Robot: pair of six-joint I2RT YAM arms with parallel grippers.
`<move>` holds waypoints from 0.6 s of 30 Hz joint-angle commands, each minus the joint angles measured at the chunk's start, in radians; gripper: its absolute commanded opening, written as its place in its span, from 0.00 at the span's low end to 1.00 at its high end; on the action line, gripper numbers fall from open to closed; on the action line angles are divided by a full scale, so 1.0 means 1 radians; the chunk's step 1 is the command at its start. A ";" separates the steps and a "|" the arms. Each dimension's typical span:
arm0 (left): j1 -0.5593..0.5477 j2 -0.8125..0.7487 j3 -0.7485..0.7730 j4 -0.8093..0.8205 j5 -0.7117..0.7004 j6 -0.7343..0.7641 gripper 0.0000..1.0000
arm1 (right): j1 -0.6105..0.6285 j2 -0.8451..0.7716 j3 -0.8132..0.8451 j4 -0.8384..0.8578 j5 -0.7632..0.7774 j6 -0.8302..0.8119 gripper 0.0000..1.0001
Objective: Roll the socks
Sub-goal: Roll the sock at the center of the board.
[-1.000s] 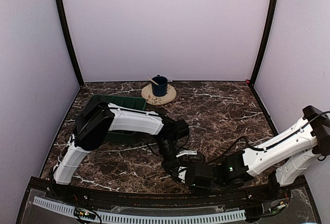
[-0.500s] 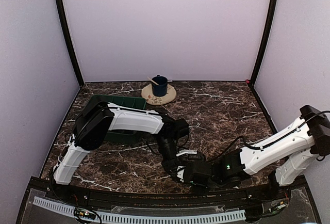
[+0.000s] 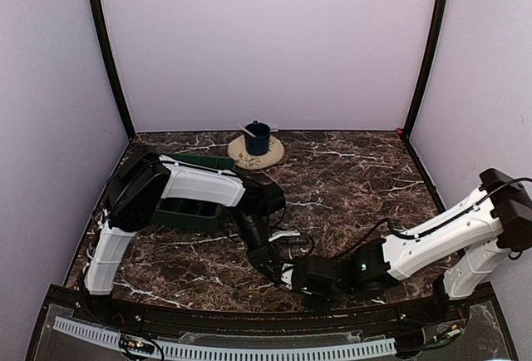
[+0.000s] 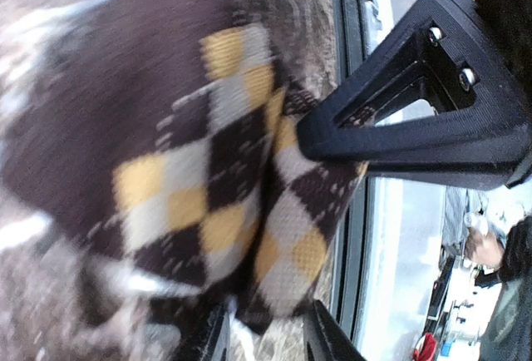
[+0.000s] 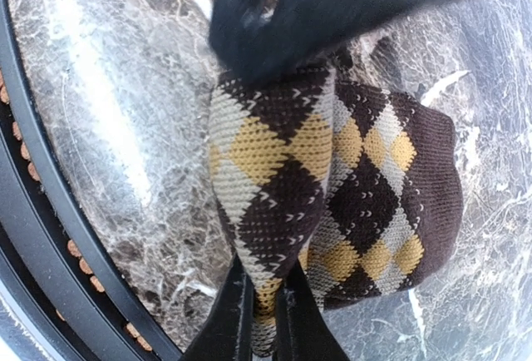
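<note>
The checkered sock [image 5: 366, 186] lies on the marble desk [image 5: 108, 128] close to its near edge, where the two arms meet. It is doubled over into a thick, loose bundle rather than a tight roll. No second sock shows in any view.

The right pincer [image 5: 264, 319] is clamped together on a folded edge of the sock, with the knit pinched between its fingers. The left pincer [image 4: 264, 340] stands with its fingers apart. A corner of the fabric sits between them, but they do not look to be pressing it.

The sock is likely light, soft and limp. It will sag from whatever point holds it, and it may loosen slightly if the layers are let go. The knit looks stretchy and has some grip, so slipping is a small worry; pulling will lengthen it rather than move it cleanly. It is not fragile.

A good hold is through all the layers at the folded edge, deep enough to catch every ply. One pincer should pin the bundle to the desk while the other turns the loose end over.
</note>
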 commanded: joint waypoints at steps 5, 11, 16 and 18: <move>0.076 -0.119 -0.145 0.132 -0.126 -0.078 0.33 | -0.034 0.071 0.057 0.018 -0.013 -0.046 0.00; 0.136 -0.236 -0.255 0.252 -0.209 -0.154 0.34 | -0.073 0.129 0.117 0.045 -0.035 -0.118 0.00; 0.177 -0.333 -0.322 0.359 -0.303 -0.227 0.34 | -0.117 0.152 0.156 0.067 -0.098 -0.147 0.00; 0.183 -0.364 -0.340 0.394 -0.332 -0.248 0.35 | -0.136 0.141 0.153 0.077 -0.136 -0.141 0.00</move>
